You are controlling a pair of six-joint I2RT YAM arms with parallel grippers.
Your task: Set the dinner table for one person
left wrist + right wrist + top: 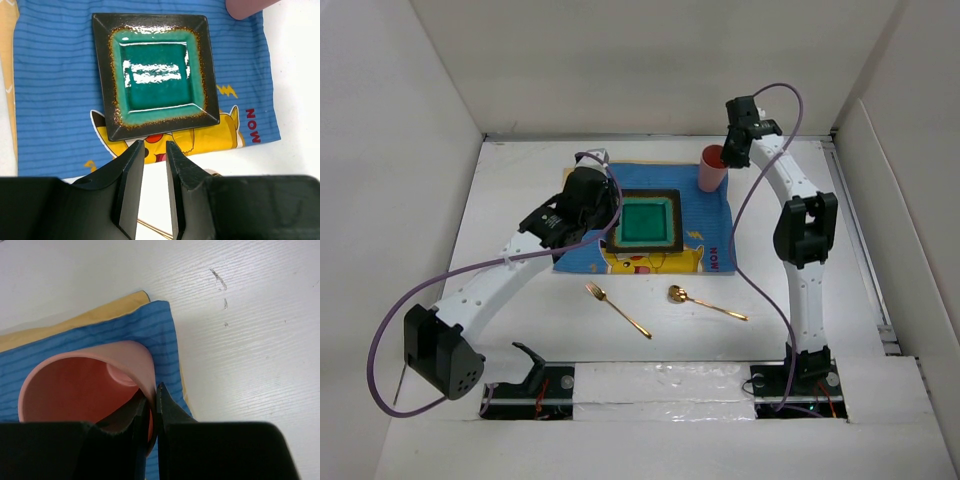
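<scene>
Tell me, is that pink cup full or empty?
Empty. The right wrist view looks into the pink cup and shows its bare bottom, with no liquid; the right gripper pinches its rim.

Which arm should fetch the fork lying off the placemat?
Left. The left gripper hovers empty by the plate, nearer the fork; the right gripper is clamped on the cup rim.

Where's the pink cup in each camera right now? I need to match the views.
Top external: pink cup stands on the placemat's far right corner.
Left wrist: pink cup, only its edge shows, at the top right corner.
Right wrist: pink cup fills the lower left; the right gripper pinches its wall.
Shared landmark: the blue placemat under the cup.
</scene>
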